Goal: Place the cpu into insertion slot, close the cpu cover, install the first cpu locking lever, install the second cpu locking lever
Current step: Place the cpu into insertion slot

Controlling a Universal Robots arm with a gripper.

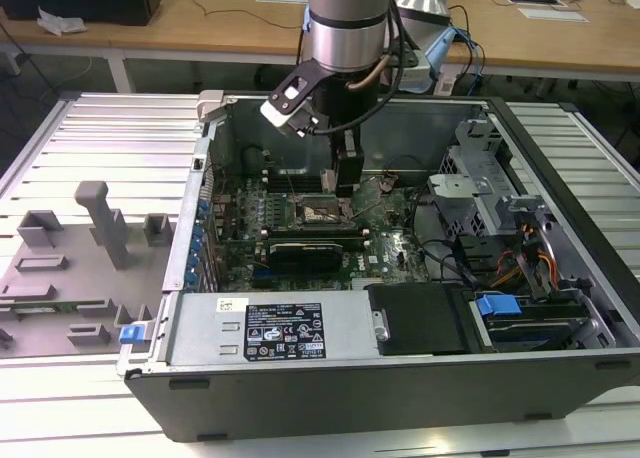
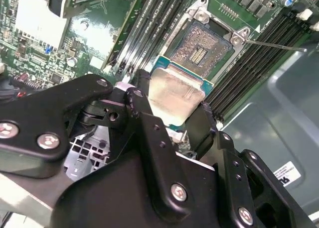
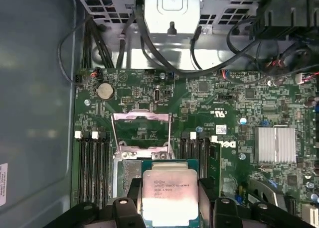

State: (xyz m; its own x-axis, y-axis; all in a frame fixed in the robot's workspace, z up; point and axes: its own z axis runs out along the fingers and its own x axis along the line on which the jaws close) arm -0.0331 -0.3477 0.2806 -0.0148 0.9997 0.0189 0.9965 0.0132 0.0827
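Observation:
My gripper is shut on the cpu, a flat square chip with a silver top and a greenish rim, gripped by its two opposite edges. It hangs just above and partly over the insertion slot, whose pale contact field lies bare in a dark frame. The cpu and gripper also appear in the second wrist view. The cpu cover stands raised behind the socket. A thin lever juts out from a socket corner. In the exterior view the gripper reaches into the case over the insertion slot.
Long black memory slots flank the socket on both sides. A finned heatsink sits on the board, with cables and a metal drive cage nearby. The open case's walls surround the board. A grey fixture tray lies outside.

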